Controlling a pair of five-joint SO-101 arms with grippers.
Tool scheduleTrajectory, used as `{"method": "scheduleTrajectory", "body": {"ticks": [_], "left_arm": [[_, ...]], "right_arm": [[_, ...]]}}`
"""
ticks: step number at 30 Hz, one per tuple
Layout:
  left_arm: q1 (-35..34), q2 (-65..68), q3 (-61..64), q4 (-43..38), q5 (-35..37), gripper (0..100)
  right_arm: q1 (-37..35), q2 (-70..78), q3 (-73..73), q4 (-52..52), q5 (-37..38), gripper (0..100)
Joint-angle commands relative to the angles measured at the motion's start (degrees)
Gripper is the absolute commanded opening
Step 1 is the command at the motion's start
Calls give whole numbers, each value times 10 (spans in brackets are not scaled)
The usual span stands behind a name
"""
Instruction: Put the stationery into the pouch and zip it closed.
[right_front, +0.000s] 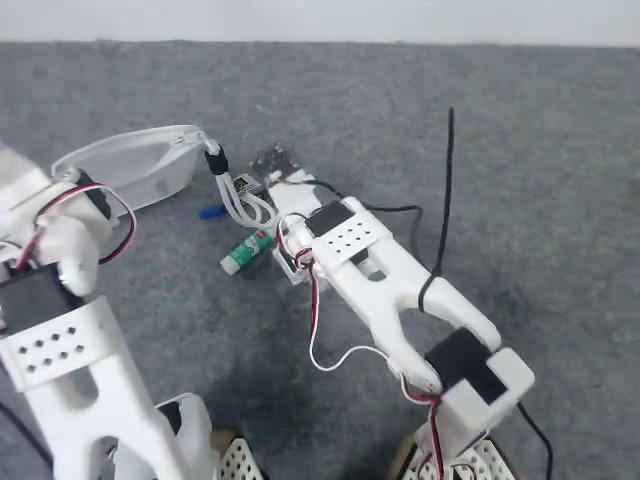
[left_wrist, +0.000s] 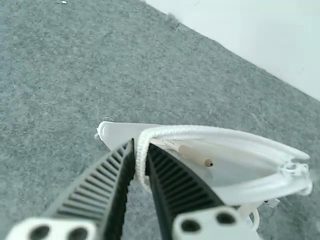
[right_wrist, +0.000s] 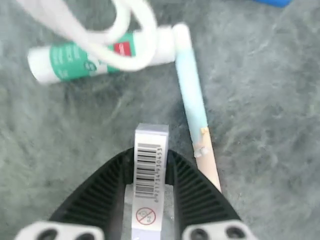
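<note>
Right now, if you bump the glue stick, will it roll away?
Probably a little. The glue stick is a round tube lying on its side, so a sideways nudge would likely roll it. The carpet looks fuzzy, so it may stop soon. The pen right by its cap might block it on that side.

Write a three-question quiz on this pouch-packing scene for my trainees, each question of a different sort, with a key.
1. True or false: the pouch is already zipped shut.
2. What is the right gripper shut on?
A. a pair of scissors
B. a barcoded box
C. nothing
3. Fill in: the left gripper is clamped on the pouch's open ____.

Key: 1 false, the pouch gapes open; 2 B; 3 rim.
</note>
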Motion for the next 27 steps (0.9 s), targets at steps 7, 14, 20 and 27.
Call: {"method": "scheduleTrajectory", "body": {"ticks": [7,14,20,27], "left_arm": [[-4,-5,0,-25,7,10],[-4,-5,0,-24,7,10],[-4,-5,0,-24,7,10],[-4,-5,0,-24,7,10]], "right_arm": [[-25,-133,-17,54,-40,6],[-38,-227,12,57,-44,6],[-37,-316,114,-59,-45,6],[-36,-426,229,-183,-130,6]]}}
